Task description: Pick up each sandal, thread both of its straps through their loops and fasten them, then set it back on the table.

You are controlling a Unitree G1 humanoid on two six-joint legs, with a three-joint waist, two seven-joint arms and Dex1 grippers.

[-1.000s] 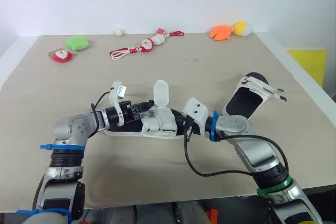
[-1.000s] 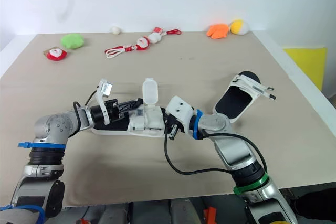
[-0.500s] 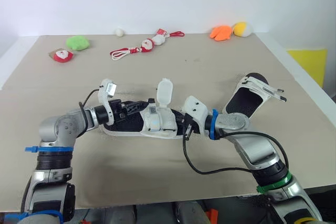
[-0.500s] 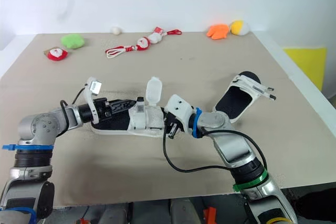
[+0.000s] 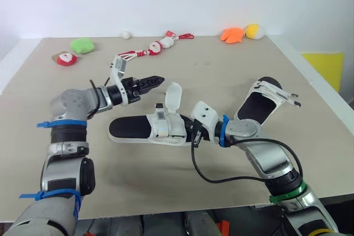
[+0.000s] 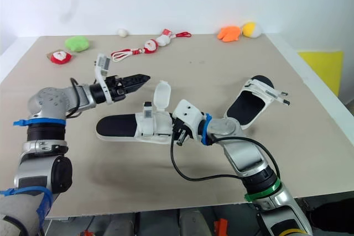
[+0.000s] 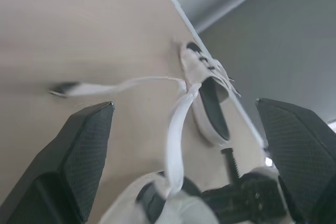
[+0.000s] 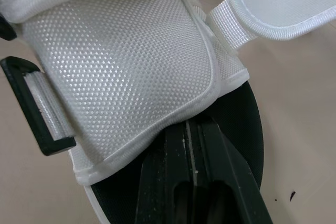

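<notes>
The counter (image 5: 221,64) carries the near sandal (image 5: 133,129) flat in front of the robot. Its long axis runs side to side, with the bare black heel end toward the robot's left and the strapped toe end toward its right. The second sandal (image 5: 257,109) lies beyond that toe end, well apart, with its straps loose. The right gripper (image 8: 191,145) is at the near sandal's toe, jaws closed together on the insole under the mesh front strap (image 8: 121,61). The left gripper (image 5: 150,81) hangs above the far side of the near sandal, jaws spread and holding nothing. Its tips aim along the axis at the upright strap flap (image 5: 173,96) just ahead, so I judge the left arm nearer for threading it.
</notes>
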